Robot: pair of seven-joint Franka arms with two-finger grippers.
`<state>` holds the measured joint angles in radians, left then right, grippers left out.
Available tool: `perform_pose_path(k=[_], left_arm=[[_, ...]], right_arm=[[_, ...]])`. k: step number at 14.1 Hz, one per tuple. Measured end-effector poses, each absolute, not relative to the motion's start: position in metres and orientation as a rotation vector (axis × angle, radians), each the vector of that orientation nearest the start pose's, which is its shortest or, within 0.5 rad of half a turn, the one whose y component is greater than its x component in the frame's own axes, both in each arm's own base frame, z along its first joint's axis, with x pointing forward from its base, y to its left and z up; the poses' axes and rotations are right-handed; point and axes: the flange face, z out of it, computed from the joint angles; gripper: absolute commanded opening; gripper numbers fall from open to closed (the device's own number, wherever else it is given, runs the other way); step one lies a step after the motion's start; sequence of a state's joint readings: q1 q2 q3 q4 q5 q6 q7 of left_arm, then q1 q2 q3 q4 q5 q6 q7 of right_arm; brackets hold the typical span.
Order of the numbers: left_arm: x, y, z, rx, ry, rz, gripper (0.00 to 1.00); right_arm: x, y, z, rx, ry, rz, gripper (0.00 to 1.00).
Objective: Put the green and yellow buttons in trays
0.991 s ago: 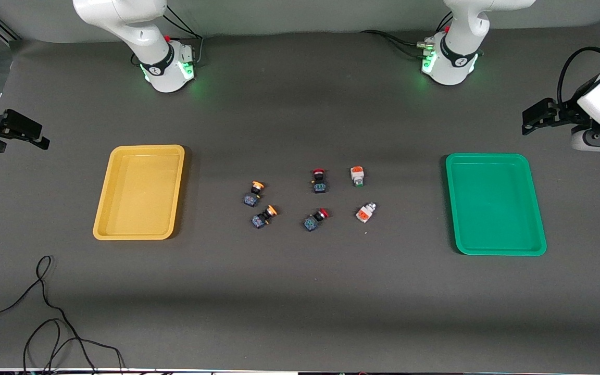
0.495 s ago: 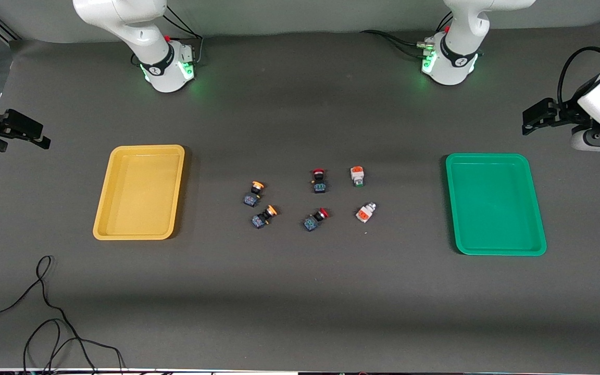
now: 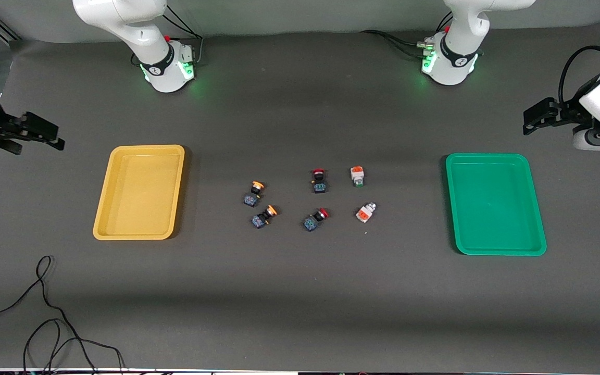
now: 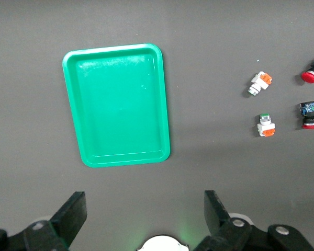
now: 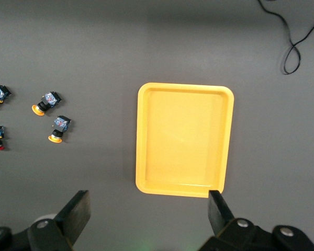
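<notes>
Two yellow-capped buttons point(image 3: 253, 194) point(image 3: 264, 216) and two white-and-orange green-capped buttons point(image 3: 357, 176) point(image 3: 365, 212) lie mid-table between the empty yellow tray point(image 3: 138, 192) and the empty green tray point(image 3: 495, 203). My left gripper point(image 3: 530, 121) is open and empty in the air off the green tray's end of the table. The left wrist view shows it point(image 4: 145, 209), the green tray point(image 4: 118, 104) and the green buttons point(image 4: 260, 83) point(image 4: 265, 124). My right gripper point(image 3: 52, 136) is open and empty, up beside the yellow tray. The right wrist view shows it point(image 5: 149, 209), the yellow tray point(image 5: 184, 138) and the yellow buttons point(image 5: 45, 102) point(image 5: 58, 129).
Two red-capped switches point(image 3: 319, 180) point(image 3: 315, 220) lie between the yellow and green buttons. A black cable point(image 3: 45, 312) loops on the table nearer the front camera than the yellow tray. The arm bases point(image 3: 167, 65) point(image 3: 448, 60) stand along the table's edge farthest from the camera.
My right gripper has shifted a little toward the yellow tray. The left gripper has barely moved. The buttons and trays have not moved.
</notes>
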<state>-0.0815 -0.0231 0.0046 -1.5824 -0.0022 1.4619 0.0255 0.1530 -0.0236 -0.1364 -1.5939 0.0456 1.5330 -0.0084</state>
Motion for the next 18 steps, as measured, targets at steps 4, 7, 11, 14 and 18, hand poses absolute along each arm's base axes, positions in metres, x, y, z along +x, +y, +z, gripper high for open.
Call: perform_pose_path(k=[4, 7, 11, 14, 18], left_arm=[[0.534, -0.041, 0.623, -3.134, 0.158, 0.153, 1.0], [0.534, -0.041, 0.623, -3.135, 0.16, 0.155, 1.0], [0.531, -0.06, 0.615, -3.163, 0.166, 0.193, 1.0], [0.525, -0.111, 0.593, -3.176, 0.12, 0.25, 1.0], [0.495, -0.234, 0.556, -3.158, 0.007, 0.199, 1.0]], right_arm=[[0.538, 0.087, 0.604, -3.065, 0.048, 0.137, 1.0], [0.536, 0.138, 0.588, -3.046, 0.094, 0.179, 1.0], [0.533, 0.207, 0.554, -3.068, 0.122, 0.223, 1.0], [0.528, 0.237, 0.514, -3.063, 0.187, 0.23, 1.0], [0.515, 0.269, 0.443, -3.076, 0.214, 0.238, 1.0]])
